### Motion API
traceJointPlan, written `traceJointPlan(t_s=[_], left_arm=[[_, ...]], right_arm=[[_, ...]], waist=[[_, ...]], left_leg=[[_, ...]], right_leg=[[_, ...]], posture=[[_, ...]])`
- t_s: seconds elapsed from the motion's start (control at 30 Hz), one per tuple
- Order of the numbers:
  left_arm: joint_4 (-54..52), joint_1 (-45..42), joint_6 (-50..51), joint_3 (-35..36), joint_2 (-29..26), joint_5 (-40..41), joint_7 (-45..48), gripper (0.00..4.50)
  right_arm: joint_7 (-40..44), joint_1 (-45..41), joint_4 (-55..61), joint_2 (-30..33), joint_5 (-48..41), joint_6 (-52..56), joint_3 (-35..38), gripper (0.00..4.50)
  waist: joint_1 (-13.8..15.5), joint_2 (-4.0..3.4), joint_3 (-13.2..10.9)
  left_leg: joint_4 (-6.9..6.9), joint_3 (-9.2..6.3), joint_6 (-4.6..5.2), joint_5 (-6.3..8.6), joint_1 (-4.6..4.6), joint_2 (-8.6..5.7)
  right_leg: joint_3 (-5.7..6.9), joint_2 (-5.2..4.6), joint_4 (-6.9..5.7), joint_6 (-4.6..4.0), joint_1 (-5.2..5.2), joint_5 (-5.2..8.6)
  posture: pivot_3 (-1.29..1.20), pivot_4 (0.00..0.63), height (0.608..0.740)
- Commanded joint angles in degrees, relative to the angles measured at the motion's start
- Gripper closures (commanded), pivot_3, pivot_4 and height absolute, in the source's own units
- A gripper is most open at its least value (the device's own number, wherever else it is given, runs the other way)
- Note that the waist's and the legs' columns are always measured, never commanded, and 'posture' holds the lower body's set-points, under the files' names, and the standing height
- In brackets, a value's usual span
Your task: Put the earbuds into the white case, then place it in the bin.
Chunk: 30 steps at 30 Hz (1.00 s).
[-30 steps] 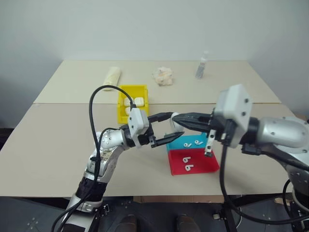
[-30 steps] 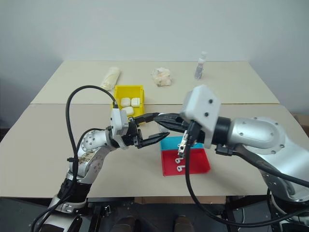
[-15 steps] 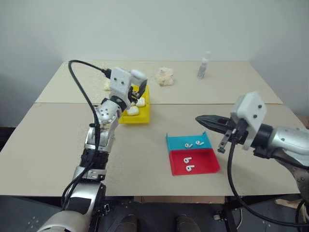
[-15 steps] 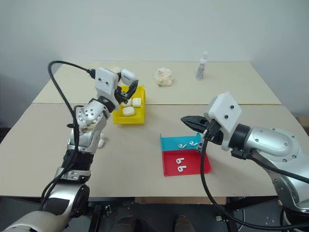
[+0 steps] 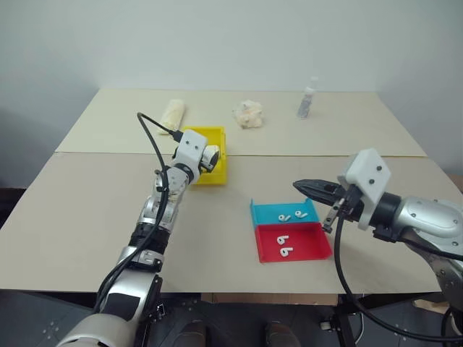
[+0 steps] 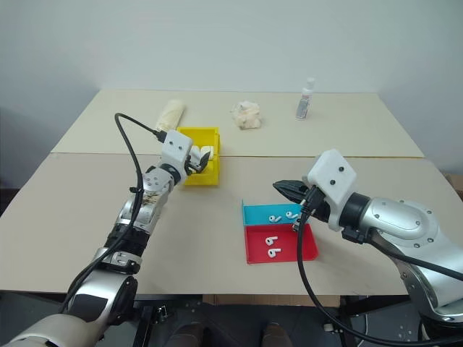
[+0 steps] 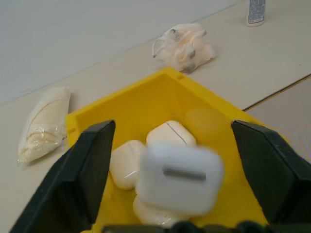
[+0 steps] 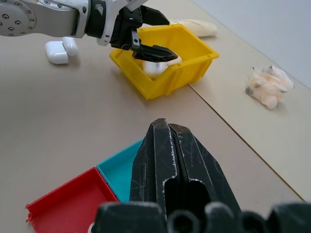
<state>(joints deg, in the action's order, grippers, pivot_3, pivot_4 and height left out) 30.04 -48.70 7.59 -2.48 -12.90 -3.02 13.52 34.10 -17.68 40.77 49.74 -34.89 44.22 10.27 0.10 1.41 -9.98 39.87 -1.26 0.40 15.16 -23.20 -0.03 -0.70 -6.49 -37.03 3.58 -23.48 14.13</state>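
Beige tabletop point(image 5: 87, 217), small yellow plastic bin point(image 5: 216, 173) at eleven o'clock. Over it, left gripper point(image 7: 172, 174) spread wide around blurred glossy white case point(image 7: 180, 177), long axis crosswise between the fingers. Right gripper point(image 8: 172, 160) pressed together, pointing toward the bin.

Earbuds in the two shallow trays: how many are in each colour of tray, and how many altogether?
Blue tray: 2 earbuds
Red tray: 2 earbuds
Total: 4 earbuds
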Motion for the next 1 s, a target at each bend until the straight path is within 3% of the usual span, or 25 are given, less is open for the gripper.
traceJointPlan(t_s=[0.03, 0.2, 0.3, 0.47, 0.63, 0.8, 1.0], left_arm=[[-0.5, -1.5, -2.4, 0.3, 0.3, -0.3, -0.8, 0.03], [-2.5, 0.4, -5.6, 0.2, -0.5, -0.3, 0.6, 0.03], [-11.2, 3.9, -1.8, 1.1, -3.0, 4.9, 8.9, 0.03], [-31.7, 16.2, 4.4, 5.1, -15.3, 25.3, 37.1, 0.03], [-38.9, 23.2, 10.0, 9.3, -27.9, 33.8, 50.3, 0.03], [-41.9, 29.7, 14.3, 13.5, -35.6, 39.6, 57.4, 0.03], [-42.0, 34.2, 12.6, 15.7, -39.8, 37.1, 58.7, 0.03]], right_arm=[[-0.5, 0.0, 1.1, 0.3, 0.3, -0.2, 1.3, 4.50], [-0.1, 0.6, 1.0, 1.0, 0.9, -0.4, 1.4, 4.50], [1.8, 3.0, 1.1, 2.4, 0.9, -1.0, 3.8, 4.50], [12.9, 14.3, -0.2, 7.7, 2.6, -6.5, 14.3, 4.50], [32.2, 25.8, -5.9, 9.7, 7.2, -24.4, 26.6, 4.50], [43.1, 30.8, -11.6, 10.7, 7.9, -32.1, 32.6, 4.50], [46.1, 34.2, -13.8, 9.8, 9.7, -36.3, 34.4, 4.50]], waist=[[0.0, 0.00, 0.0], [0.0, 0.00, 0.0], [-0.2, -0.01, 0.0], [-0.8, -0.02, 0.0], [-0.6, -0.04, 0.0], [-0.8, -0.06, 0.0], [-0.8, -0.06, 0.0]], left_leg=[[0.00, 0.00, 0.00, 0.00, 0.00, 0.00], [-0.01, 0.01, 0.00, 0.00, 0.00, 0.00], [-0.02, 0.00, 0.00, 0.00, 0.01, 0.01], [-0.06, -0.08, 0.00, 0.01, -0.10, 0.06], [-0.10, 0.07, 0.02, 0.01, 0.48, 0.10], [-0.19, 0.04, 0.33, 0.23, 1.23, 0.22], [-0.21, 0.02, 0.36, 0.24, 1.18, 0.24]], right_leg=[[0.00, 0.00, 0.00, 0.00, 0.00, 0.00], [0.00, 0.00, 0.01, 0.00, 0.00, 0.00], [-0.01, 0.00, 0.00, 0.00, 0.00, 0.00], [-0.11, 0.01, 0.01, 0.00, -0.19, 0.00], [-0.02, 0.04, 0.31, -0.01, 0.44, 0.02], [-0.05, 0.06, 0.72, 0.02, 1.31, 0.06], [-0.07, 0.07, 0.75, 0.02, 1.25, 0.05]], posture=[[0.00, 0.150, 0.740], [0.00, 0.150, 0.740], [0.00, 0.150, 0.740], [0.00, 0.150, 0.740], [0.00, 0.150, 0.740], [0.00, 0.150, 0.740], [0.00, 0.150, 0.740]])
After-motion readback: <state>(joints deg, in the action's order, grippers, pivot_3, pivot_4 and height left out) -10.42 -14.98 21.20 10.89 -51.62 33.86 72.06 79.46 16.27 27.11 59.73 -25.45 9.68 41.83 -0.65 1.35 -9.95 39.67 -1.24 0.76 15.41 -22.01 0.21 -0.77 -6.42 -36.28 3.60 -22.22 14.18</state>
